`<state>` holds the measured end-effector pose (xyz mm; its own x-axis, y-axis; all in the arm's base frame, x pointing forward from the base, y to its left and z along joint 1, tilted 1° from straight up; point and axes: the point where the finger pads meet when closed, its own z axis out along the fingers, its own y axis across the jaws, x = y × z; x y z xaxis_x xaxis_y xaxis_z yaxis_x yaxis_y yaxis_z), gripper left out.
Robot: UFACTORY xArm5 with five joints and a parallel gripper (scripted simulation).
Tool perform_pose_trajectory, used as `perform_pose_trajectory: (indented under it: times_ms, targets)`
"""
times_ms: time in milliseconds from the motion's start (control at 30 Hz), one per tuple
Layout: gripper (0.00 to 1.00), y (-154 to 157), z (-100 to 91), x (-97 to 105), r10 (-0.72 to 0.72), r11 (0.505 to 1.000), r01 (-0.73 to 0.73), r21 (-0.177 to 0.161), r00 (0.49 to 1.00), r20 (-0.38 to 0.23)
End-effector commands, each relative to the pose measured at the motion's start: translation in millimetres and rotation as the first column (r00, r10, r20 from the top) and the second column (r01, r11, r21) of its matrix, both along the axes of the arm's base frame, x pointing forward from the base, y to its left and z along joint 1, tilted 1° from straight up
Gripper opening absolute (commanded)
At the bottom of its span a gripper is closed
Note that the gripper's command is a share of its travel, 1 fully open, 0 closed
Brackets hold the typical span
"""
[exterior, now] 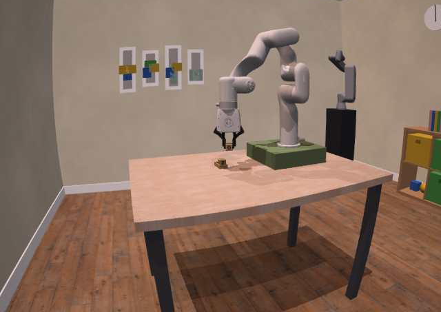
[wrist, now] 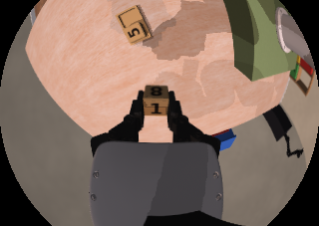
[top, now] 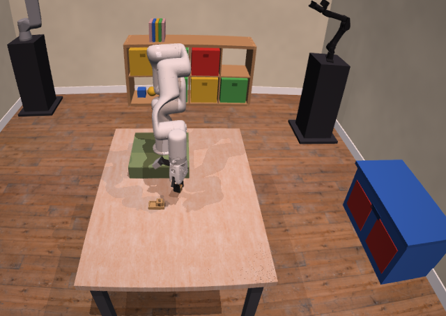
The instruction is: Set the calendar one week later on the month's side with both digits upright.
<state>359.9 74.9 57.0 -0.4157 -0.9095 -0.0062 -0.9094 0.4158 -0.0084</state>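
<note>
Calendar tray with one cube; second cube in the gripper, above the table.

Top view: tray (top: 152, 208) (exterior: 217, 166) (wrist: 129, 14), on the table (top: 173, 241) (exterior: 199, 191) (wrist: 75, 52), one cube (top: 159, 202) (exterior: 222, 162) (wrist: 135, 33) in its right-hand part; gripper (top: 177, 187) (exterior: 229, 146) (wrist: 156, 99), fingers clamped on the other cube (top: 180, 187) (exterior: 229, 147) (wrist: 157, 101), showing 8 and 1 in the wrist view; green block (top: 158, 172) (exterior: 299, 158) (wrist: 256, 52) under the arm.

The month's name on the tray (top: 152, 207) (exterior: 218, 166) (wrist: 129, 17) is too small to read. The shelf (top: 190, 40) (exterior: 405, 152) is cut off in the exterior view.
</note>
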Motion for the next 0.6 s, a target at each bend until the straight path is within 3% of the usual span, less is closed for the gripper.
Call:
perform_pose_trajectory:
  times_ms: [0, 167, 267, 333, 567]
  targets:
    - [0.27, 0.3, 1.1, 1.4, -0.146, 0.989, 0.146, 0.003, 0.989, 0.003]
    - [0.27, 0.3, 1.2, 1.7, -0.336, 0.942, 0.336, 0.005, 0.942, 0.001]
    - [0.27, 0.3, 1.2, 1.7, -0.360, 0.933, 0.360, 0.005, 0.933, 0.001]
    - [0.27, 0.3, 1.2, 1.9, -0.477, 0.879, 0.477, 0.007, 0.879, 0.000]
    - [0.27, 0.3, 1.3, 2.1, -0.633, 0.774, 0.633, 0.008, 0.774, -0.002]
